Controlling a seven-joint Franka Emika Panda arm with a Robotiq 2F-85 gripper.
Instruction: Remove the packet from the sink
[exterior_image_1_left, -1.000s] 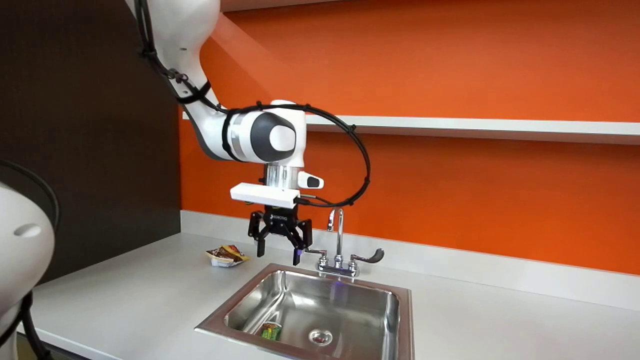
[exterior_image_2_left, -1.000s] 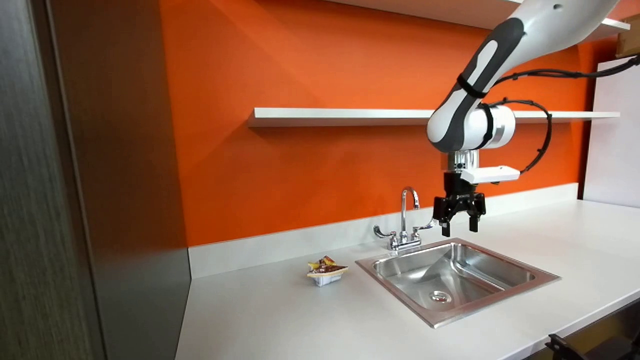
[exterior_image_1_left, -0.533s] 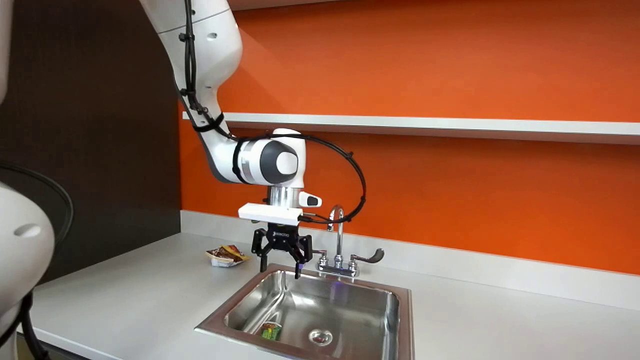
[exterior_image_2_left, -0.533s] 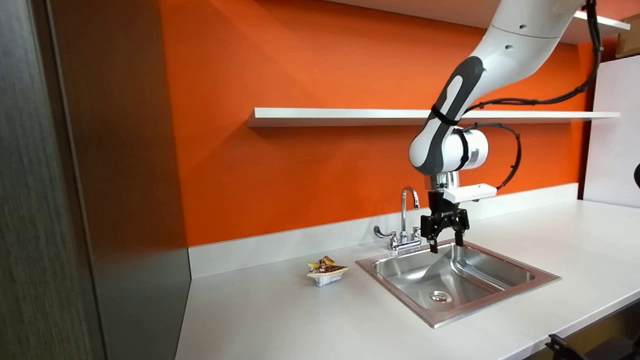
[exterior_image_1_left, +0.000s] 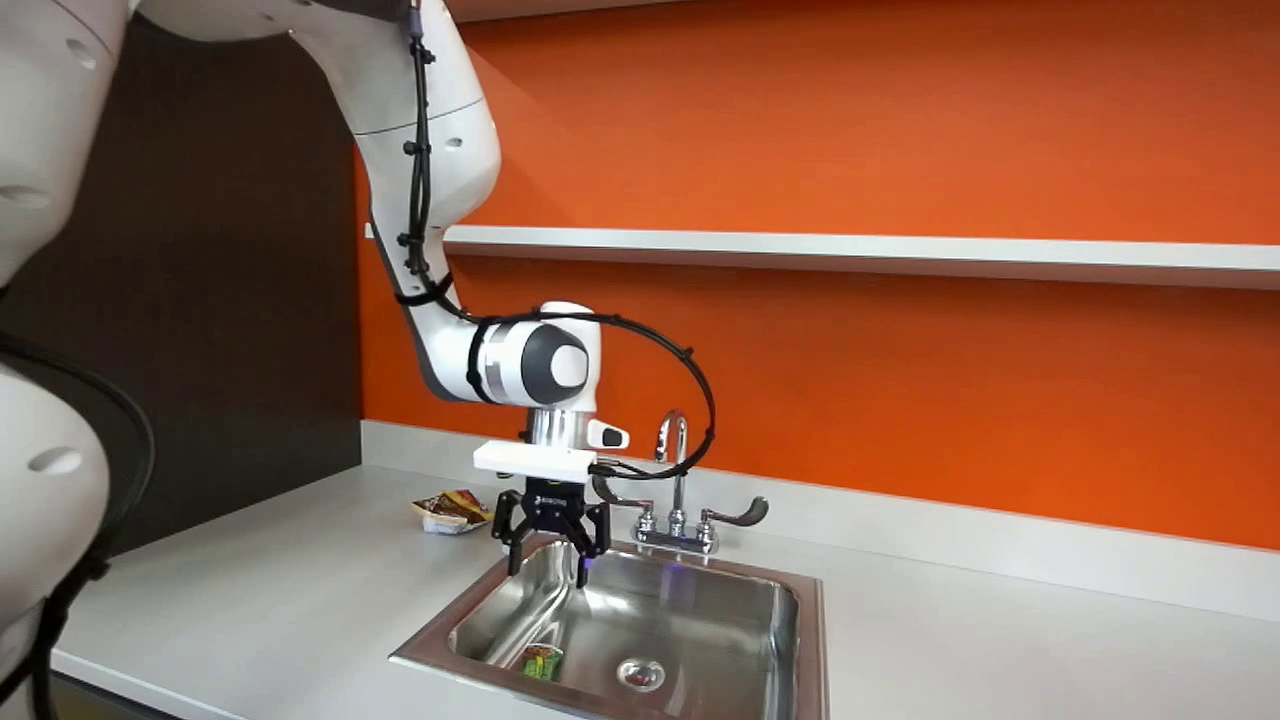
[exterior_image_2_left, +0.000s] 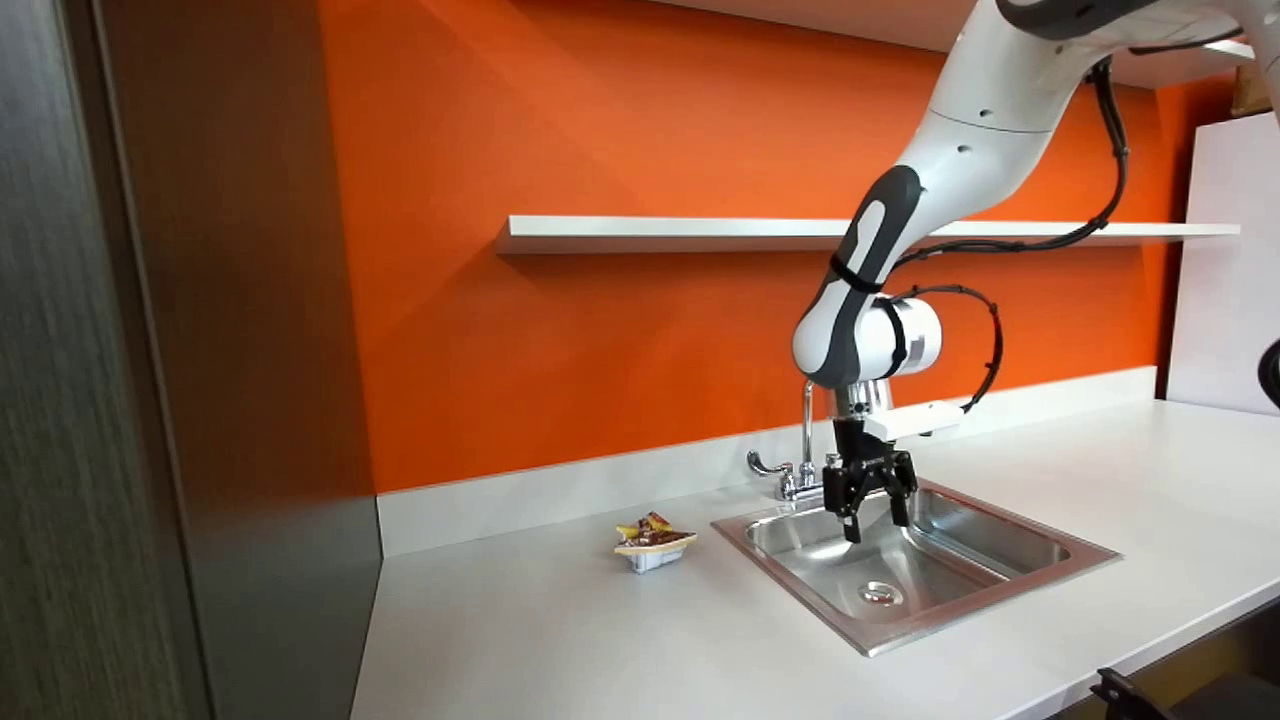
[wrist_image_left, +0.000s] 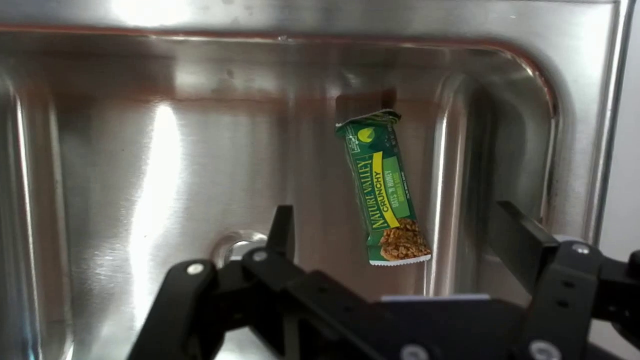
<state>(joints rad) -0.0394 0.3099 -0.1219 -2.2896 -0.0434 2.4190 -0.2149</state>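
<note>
The packet is a green bar wrapper with a yellow band. It lies flat on the sink floor in the wrist view (wrist_image_left: 382, 185), near one side wall. It also shows in an exterior view (exterior_image_1_left: 542, 661); the sink's front wall hides it in an exterior view. The sink is a square steel basin with a wide rim (exterior_image_1_left: 812, 650), also in an exterior view (exterior_image_2_left: 1080, 562) and the wrist view (wrist_image_left: 575, 30). My gripper (exterior_image_1_left: 548, 575) is open and empty above the sink's back part, also in an exterior view (exterior_image_2_left: 876, 527). In the wrist view its fingers (wrist_image_left: 397, 212) stand wide apart, either side of the packet's near end.
A chrome faucet (exterior_image_1_left: 679, 500) with two handles stands behind the sink, close beside the gripper. A small tray of snack packets (exterior_image_2_left: 652, 550) sits on the counter beside the sink. A white shelf (exterior_image_1_left: 900, 250) runs along the orange wall. A dark panel (exterior_image_1_left: 200, 280) closes one side.
My gripper has moved down and forward from over the back edge to over the sink basin. It stays open. The packet has not moved.
</note>
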